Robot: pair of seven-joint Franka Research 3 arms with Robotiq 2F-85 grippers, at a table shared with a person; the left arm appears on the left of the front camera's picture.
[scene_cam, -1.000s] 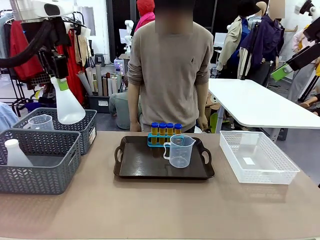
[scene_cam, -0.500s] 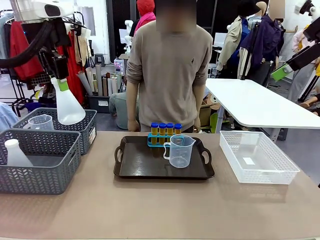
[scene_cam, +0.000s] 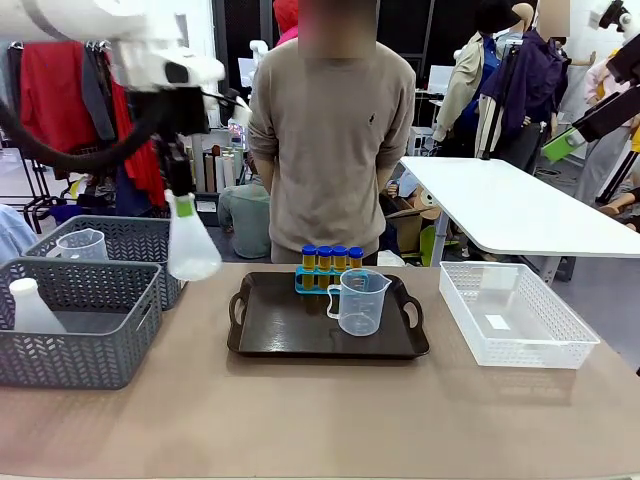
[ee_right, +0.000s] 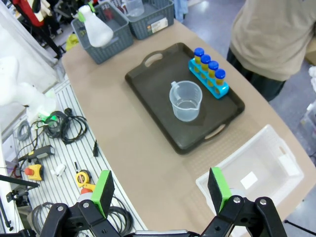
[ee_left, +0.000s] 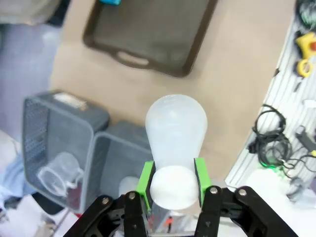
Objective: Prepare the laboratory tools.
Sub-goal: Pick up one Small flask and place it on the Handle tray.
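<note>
Above the table's left side, the white flask (scene_cam: 192,250) is held by its neck between the left gripper (scene_cam: 181,203) pads; against a second ago it is carried from over the grey baskets (scene_cam: 80,320) toward the black tray (scene_cam: 262,335), where beaker (scene_cam: 360,301) and tube rack (scene_cam: 330,281) stand; the right gripper (ee_right: 160,195) is spread, holding nothing.

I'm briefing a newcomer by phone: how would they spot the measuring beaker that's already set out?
Find the black tray mid-table. The clear measuring beaker stands on it, in front of the blue rack of amber tubes. Another beaker sits inside a grey basket; this one doesn't.
</note>
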